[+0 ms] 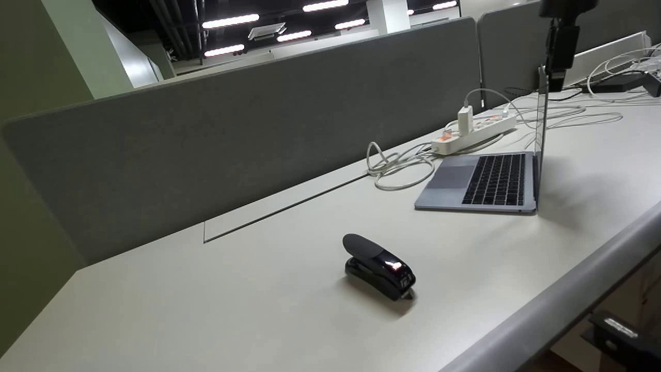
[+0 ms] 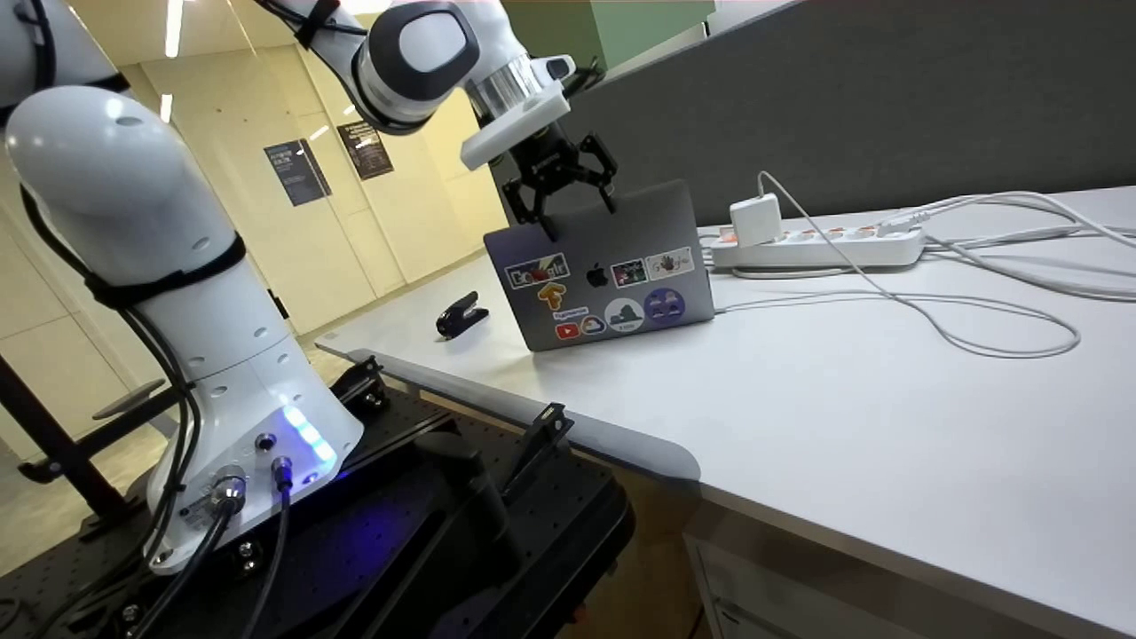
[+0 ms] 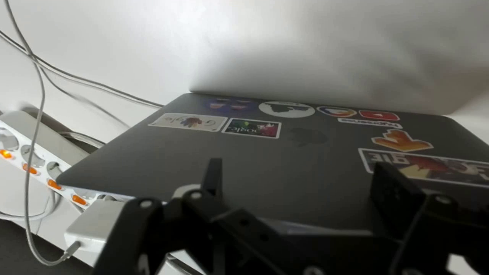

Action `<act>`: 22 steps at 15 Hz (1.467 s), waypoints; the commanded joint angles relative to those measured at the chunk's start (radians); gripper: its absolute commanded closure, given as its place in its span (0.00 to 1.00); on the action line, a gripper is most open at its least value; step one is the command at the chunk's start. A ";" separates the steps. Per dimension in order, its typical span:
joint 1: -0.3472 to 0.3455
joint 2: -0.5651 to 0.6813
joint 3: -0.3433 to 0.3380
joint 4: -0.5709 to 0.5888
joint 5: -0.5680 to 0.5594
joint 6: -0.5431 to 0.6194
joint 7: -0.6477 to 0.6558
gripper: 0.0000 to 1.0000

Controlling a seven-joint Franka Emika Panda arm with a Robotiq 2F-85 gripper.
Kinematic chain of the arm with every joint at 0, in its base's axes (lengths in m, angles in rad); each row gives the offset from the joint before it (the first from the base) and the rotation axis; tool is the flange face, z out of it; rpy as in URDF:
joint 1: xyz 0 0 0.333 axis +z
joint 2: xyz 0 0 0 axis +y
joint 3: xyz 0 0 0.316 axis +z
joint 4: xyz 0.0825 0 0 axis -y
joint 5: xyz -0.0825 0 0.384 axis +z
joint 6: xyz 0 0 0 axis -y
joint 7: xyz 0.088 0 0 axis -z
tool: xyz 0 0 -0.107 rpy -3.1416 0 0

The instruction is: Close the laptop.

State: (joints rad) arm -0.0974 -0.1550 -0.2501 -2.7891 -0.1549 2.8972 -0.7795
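Observation:
The silver-grey laptop stands open on the white desk, its lid about upright. In an exterior view its dark keyboard and thin screen edge show [image 1: 480, 181]. In an exterior view the stickered back of its lid faces the camera [image 2: 603, 266]. The lid's back fills the middle of the wrist view [image 3: 290, 152]. My gripper is on the sticker side of the lid, by its top edge, pointing down, in both exterior views [image 1: 556, 82] [image 2: 580, 222]. In the wrist view its fingers are wide apart with nothing between them [image 3: 298, 164]. I cannot tell whether a fingertip touches the lid.
A white power strip [image 1: 475, 137] with a charger and loose cables lies beside the laptop, along the grey partition [image 1: 258, 139]. A black stapler [image 1: 379, 266] lies on the keyboard side of the laptop. The desk's rounded front edge [image 1: 568, 299] runs along the robot's side.

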 commanded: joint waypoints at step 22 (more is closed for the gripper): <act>0.175 0.198 0.020 0.182 0.455 0.081 -0.100 0.00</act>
State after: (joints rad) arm 0.0516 -0.0404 -0.2397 -2.6883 0.2372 2.9542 -0.8485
